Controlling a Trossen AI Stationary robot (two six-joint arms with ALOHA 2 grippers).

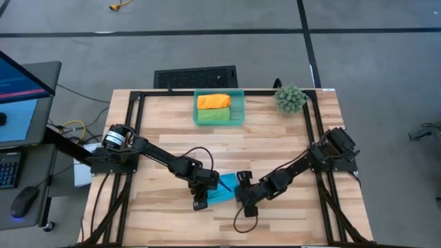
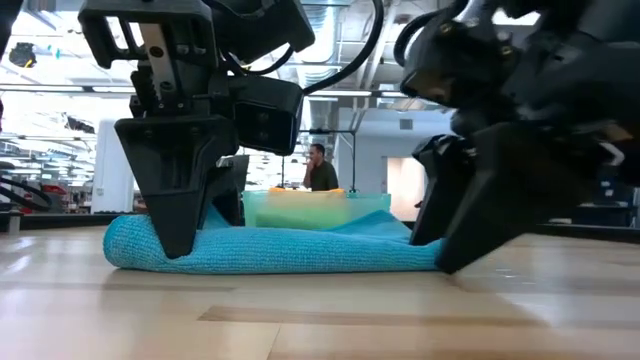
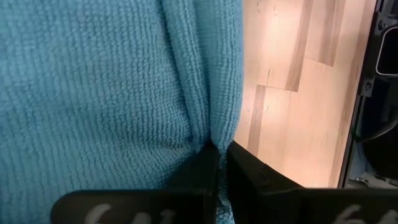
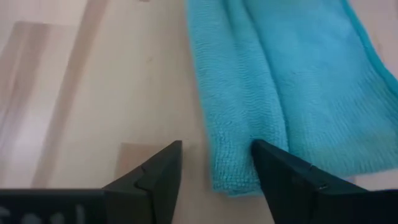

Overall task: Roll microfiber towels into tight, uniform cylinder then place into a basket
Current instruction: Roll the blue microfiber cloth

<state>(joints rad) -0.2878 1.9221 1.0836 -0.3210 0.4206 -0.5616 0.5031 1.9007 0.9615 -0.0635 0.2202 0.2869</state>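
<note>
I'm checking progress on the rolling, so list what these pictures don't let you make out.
- Blue towel, high view: mostly under both grippers, so how far it is rolled is hidden.
- Basket, low view: the towel hides its lower part; contents blur.
- Yellow towel: in no view.
- Orange towel and green towel, high view: too small to judge rolls.
- Person, low view: small, far.

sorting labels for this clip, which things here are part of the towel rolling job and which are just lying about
Job:
blue towel, left gripper shut on it, right gripper open at its other end
basket
orange towel and green towel, both in the basket

Lying about:
plant ball
keyboard and mouse
monitor
</note>
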